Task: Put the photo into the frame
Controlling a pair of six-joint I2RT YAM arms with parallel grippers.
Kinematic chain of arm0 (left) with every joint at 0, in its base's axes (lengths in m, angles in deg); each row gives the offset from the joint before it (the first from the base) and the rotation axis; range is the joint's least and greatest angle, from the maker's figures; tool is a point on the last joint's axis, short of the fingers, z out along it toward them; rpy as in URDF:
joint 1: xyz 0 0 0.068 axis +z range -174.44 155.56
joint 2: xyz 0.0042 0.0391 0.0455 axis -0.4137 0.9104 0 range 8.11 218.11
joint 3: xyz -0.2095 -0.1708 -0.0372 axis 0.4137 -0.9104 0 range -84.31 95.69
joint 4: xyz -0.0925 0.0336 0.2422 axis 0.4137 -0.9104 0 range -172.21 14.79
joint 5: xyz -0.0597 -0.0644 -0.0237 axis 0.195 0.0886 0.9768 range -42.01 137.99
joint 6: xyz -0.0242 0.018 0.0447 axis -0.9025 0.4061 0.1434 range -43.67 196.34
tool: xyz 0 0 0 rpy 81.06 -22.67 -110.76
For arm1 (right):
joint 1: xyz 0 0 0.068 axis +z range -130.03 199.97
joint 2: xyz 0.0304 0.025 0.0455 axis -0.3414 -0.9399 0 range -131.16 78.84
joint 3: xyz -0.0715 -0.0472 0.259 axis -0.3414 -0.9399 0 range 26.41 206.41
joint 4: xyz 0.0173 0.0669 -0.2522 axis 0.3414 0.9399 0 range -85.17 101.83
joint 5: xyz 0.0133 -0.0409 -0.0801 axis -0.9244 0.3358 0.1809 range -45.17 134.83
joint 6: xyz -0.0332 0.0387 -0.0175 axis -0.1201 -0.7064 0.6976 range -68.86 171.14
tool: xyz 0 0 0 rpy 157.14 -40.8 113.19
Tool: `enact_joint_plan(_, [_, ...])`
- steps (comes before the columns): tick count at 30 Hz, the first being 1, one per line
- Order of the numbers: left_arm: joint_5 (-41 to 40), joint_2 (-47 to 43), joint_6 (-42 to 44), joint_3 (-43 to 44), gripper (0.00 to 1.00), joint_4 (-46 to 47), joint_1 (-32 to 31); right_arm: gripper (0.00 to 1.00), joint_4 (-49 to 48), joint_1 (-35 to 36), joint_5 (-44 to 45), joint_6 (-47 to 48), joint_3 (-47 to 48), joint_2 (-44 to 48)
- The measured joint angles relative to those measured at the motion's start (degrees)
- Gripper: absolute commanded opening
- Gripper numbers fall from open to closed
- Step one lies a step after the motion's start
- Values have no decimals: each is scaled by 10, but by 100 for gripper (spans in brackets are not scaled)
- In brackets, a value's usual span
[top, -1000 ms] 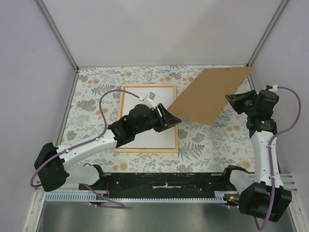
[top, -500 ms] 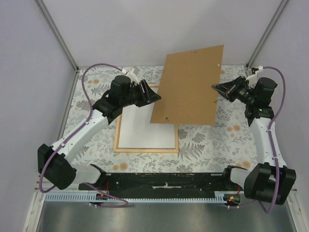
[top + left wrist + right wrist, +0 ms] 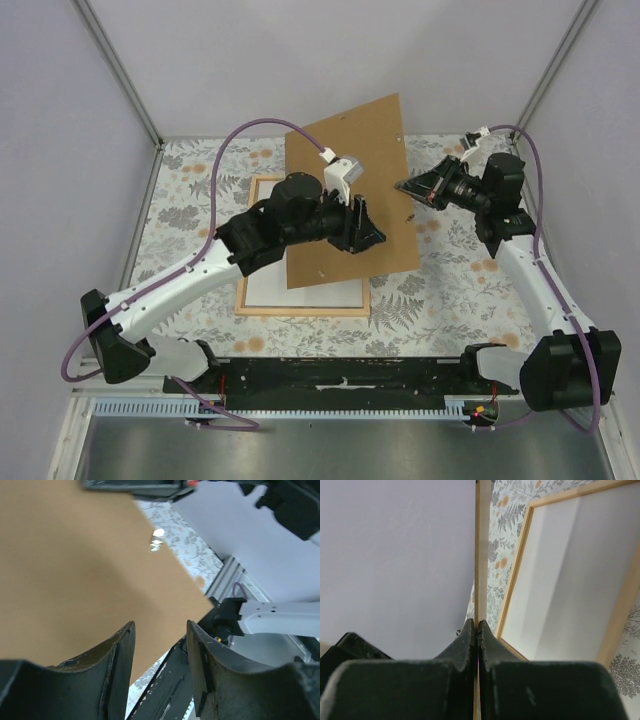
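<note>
Right gripper is clamped tight on the right edge of the brown backing board, which hangs tilted over the frame. Left gripper sits at the board's lower part, jaws part-way apart, gripping nothing. Frame lies flat on the table, below both grippers. The photo lies inside it (white back up).
</note>
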Motion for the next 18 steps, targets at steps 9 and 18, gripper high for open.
enact_joint_plan(9, [28,37,-10,-12,49,117,-29,0,5,61,52,-5,0,-5])
enact_joint_plan(18, [47,88,-38,-12,48,195,-35,0,15,83,94,-7,0,-4])
